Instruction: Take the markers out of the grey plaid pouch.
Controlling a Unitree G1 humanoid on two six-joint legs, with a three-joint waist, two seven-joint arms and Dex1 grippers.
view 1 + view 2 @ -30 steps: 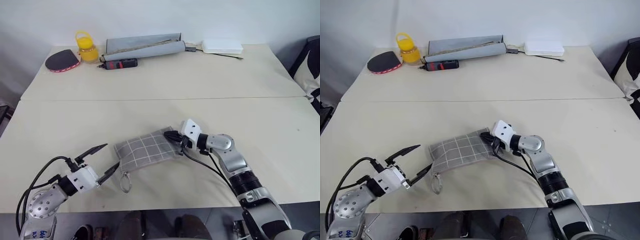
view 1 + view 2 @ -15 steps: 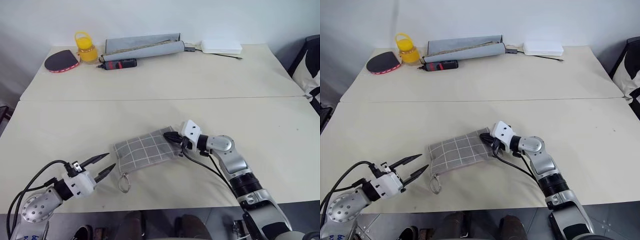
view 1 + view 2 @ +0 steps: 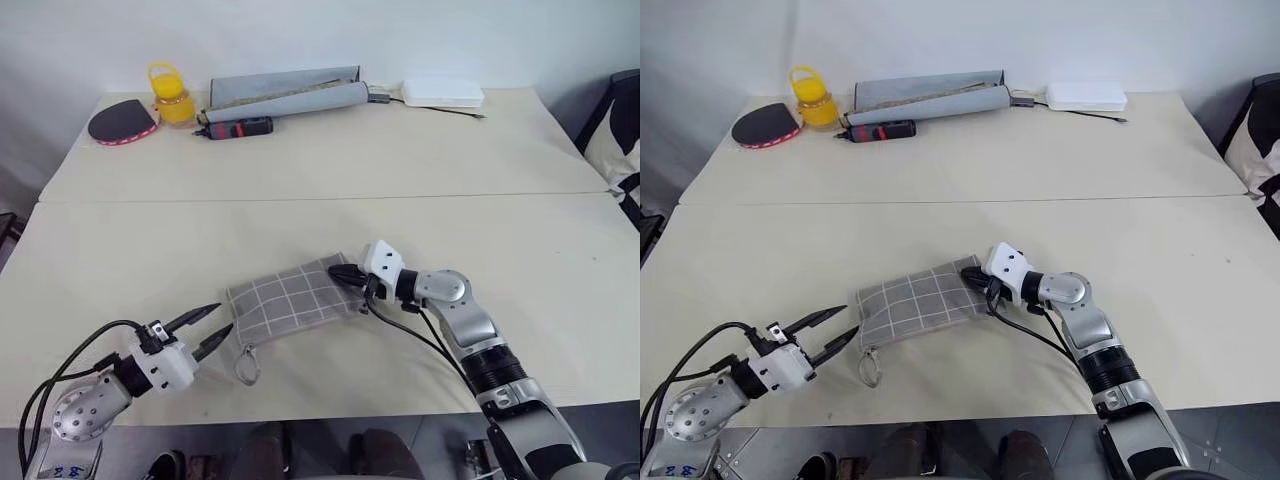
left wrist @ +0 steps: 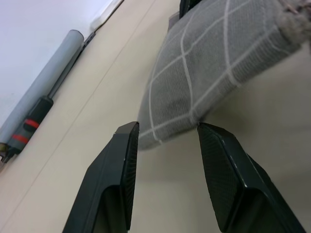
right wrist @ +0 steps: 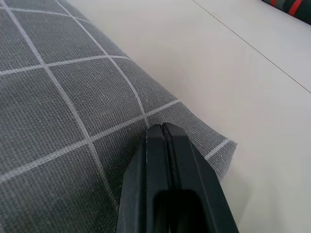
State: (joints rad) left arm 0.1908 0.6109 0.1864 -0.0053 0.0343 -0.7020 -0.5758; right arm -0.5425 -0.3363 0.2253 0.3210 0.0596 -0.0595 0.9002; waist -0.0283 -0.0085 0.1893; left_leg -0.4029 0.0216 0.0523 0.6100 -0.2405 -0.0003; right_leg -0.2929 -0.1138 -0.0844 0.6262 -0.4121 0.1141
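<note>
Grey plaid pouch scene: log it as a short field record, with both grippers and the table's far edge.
pouch: grey plaid pouch flat on the table, cord loop at its near-left end
markers: none visible
right gripper: right gripper shut, pinching the pouch's right corner
left gripper: left gripper open, just off the pouch's left end, holding nothing
far edge: paddle, yellow jar, red-and-black tool, rolled grey case, white box

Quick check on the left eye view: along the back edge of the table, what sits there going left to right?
Paddle → yellow container → red-and-black tool → long grey rolled case → white box.
</note>
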